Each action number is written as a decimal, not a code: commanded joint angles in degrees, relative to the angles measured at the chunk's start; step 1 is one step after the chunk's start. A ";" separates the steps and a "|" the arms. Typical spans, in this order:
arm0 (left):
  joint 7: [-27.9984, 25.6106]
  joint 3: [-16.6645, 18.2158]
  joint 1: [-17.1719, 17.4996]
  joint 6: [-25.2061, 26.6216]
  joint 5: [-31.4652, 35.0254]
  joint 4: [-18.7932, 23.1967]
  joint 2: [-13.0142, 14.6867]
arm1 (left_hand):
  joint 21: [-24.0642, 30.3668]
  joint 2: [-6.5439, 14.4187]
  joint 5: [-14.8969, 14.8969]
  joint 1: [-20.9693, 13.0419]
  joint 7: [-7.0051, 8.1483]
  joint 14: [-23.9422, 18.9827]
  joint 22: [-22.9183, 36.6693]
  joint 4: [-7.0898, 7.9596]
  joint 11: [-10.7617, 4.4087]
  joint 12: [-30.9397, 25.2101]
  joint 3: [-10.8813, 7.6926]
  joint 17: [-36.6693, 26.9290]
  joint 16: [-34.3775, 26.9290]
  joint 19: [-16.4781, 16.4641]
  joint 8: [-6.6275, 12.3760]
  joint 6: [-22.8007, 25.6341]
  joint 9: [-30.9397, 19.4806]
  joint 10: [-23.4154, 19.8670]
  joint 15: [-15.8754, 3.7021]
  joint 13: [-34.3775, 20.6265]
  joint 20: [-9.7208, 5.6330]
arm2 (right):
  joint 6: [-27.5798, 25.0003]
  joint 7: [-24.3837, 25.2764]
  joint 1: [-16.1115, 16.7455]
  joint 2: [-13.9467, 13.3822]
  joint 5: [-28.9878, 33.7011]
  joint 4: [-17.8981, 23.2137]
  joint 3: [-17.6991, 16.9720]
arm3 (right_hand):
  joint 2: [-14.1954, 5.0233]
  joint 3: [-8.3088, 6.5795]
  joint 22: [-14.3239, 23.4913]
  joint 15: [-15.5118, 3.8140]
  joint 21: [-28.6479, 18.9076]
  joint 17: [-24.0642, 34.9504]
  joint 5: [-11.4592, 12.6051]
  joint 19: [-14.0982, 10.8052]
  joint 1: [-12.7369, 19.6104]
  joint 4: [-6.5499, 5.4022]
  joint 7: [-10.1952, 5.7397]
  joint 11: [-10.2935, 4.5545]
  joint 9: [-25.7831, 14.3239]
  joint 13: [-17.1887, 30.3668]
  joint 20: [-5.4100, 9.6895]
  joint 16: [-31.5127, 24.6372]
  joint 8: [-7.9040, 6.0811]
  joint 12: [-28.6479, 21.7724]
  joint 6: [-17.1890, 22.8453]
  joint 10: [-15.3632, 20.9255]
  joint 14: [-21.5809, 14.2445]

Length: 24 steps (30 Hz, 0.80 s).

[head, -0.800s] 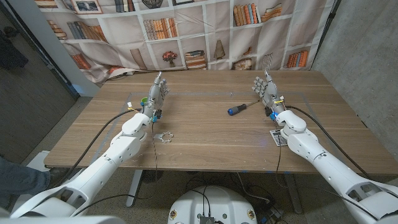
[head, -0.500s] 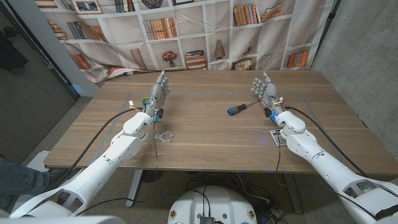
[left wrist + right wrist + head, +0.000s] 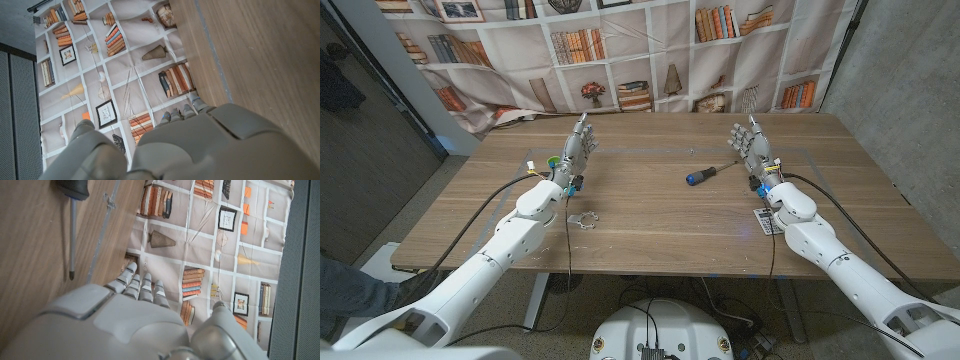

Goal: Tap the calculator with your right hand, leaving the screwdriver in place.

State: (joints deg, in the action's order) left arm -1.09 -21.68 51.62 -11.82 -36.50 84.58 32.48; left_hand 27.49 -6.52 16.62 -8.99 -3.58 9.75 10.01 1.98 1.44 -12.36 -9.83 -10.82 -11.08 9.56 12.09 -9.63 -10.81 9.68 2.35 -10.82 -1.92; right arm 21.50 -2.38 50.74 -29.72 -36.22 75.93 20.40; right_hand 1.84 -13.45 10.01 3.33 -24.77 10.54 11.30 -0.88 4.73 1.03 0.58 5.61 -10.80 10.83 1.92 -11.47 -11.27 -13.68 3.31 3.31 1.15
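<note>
Drifting slightly rightward since a moment ago, my right hand (image 3: 752, 146) stands open and empty beyond the calculator (image 3: 768, 221), untapped; screwdriver (image 3: 709, 172) unmoved, left hand (image 3: 575, 150) open, idle.

- A wooden desk (image 3: 660, 215) with faint tape lines marked on its top.
- A small silvery ring-shaped object (image 3: 584, 219) lying near the desk's front edge, on the left side.
- A backdrop printed with bookshelves (image 3: 620, 50) hanging behind the desk.
- Grey wall (image 3: 910, 90) at right.
</note>
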 commanded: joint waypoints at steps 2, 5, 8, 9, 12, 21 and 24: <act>1.27 0.02 0.90 -0.42 -0.40 0.34 0.56 | -0.15 0.33 0.26 -0.33 -0.41 3.38 0.15 0.01 0.26 -0.23 -0.37 -0.05 -0.33 9.56 0.28 -2.64 -0.18 2.90 0.33 -0.17 -0.98 | 2.86 3.55 4.59 -1.94 1.59 5.53 -2.07 | -0.15 -0.31 0.27 0.33 -0.05 0.18 0.17 -0.66 0.66 0.37 0.05 0.09 -0.30 0.05 1.20 -0.40 -0.49 -0.61 0.91 0.84 -0.95; 0.85 -0.26 0.77 -0.65 0.23 0.40 0.34 | -0.19 0.41 0.24 -0.39 -0.38 3.22 0.16 0.01 0.26 -0.28 -0.35 -0.05 -0.36 9.46 0.30 -2.51 -0.18 2.73 0.41 -0.17 -0.99 | 2.65 3.74 5.32 -2.50 1.23 6.58 -2.59 | -0.23 -0.34 0.27 0.35 -0.03 0.16 0.16 -0.99 0.79 0.45 0.09 0.23 -0.30 0.05 1.18 -0.41 -0.60 -0.75 1.25 1.32 -1.21; 0.52 -0.37 0.85 -0.75 0.40 0.77 0.15 | -0.26 0.49 0.23 -0.47 -0.60 3.23 0.16 0.01 0.25 -0.26 -0.33 -0.05 -0.33 9.41 0.21 -2.63 -0.18 2.71 0.50 -0.17 -1.01 | 2.27 3.78 6.17 -3.36 0.85 7.88 -3.19 | -0.28 -0.34 0.28 0.32 -0.04 0.16 0.15 -1.32 0.87 0.52 -0.01 0.19 -0.31 0.06 1.09 -0.47 -0.60 -0.80 1.31 1.56 -1.59; 0.21 -0.42 0.88 -0.89 0.70 0.86 0.09 | -0.28 0.53 0.22 -0.50 -0.61 3.23 0.16 0.01 0.27 -0.25 -0.32 -0.05 -0.32 9.39 0.19 -2.66 -0.18 2.70 0.51 -0.17 -1.00 | 2.28 4.00 6.52 -3.50 0.71 8.32 -3.45 | -0.29 -0.34 0.28 0.33 -0.05 0.15 0.15 -1.42 0.88 0.53 -0.01 0.21 -0.31 0.06 1.05 -0.47 -0.61 -0.81 1.35 1.61 -1.62; -0.21 -0.64 0.80 -0.75 1.52 1.09 0.35 | -0.32 0.61 0.22 -0.57 -0.61 3.27 0.16 0.01 0.32 -0.21 -0.33 -0.04 -0.28 9.35 0.16 -2.65 -0.18 2.75 0.52 -0.17 -1.01 | 2.91 4.28 7.36 -3.89 0.89 9.03 -4.00 | -0.34 -0.34 0.28 0.31 -0.12 0.15 0.13 -1.93 0.96 0.59 -0.18 0.13 -0.31 0.06 0.91 -0.50 -0.67 -0.89 1.54 1.95 -1.92; -1.28 -0.73 0.94 0.59 1.67 2.03 0.53 | -0.44 0.96 0.19 -0.87 -0.55 2.88 0.17 -0.02 0.37 -0.23 -0.37 -0.03 -0.37 9.10 0.16 -2.46 -0.17 2.55 0.39 -0.16 -0.98 | 4.09 5.22 10.77 -4.87 0.16 11.61 -5.98 | -1.35 -0.80 0.31 0.11 -0.19 0.11 0.03 -4.29 1.90 1.07 -0.60 0.22 -0.34 0.08 0.64 -0.98 -0.93 -1.66 2.74 4.80 -4.84; -2.54 -0.72 1.23 0.94 2.40 2.79 0.69 | -0.47 1.38 0.13 -1.25 -0.02 2.36 0.17 -0.06 -0.21 -0.41 -0.44 -0.01 -0.46 8.51 0.34 -1.71 -0.16 1.85 -0.15 -0.15 -0.89 | 4.29 5.64 12.04 -5.09 -0.56 12.41 -6.89 | -2.12 -1.30 0.32 0.13 -0.01 0.08 -0.05 -4.58 2.71 1.43 -0.96 -0.01 -0.35 0.09 0.53 -0.95 -1.09 -2.05 3.33 6.11 -5.40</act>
State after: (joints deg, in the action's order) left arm -1.42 -22.17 52.46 -12.18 -35.46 85.89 32.80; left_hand 27.05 -5.75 16.62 -9.76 -3.90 9.74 10.00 1.98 1.64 -12.36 -9.83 -10.65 -11.08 9.55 12.08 -9.94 -10.80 9.88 2.35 -10.81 -1.92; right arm 24.79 1.70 58.64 -33.50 -35.60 84.97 16.11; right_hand 0.00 -14.42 10.00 3.54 -24.76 10.53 11.30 -4.79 6.57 1.99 -0.16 5.71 -11.08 10.82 2.16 -11.91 -12.00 -15.27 5.95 8.38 -3.24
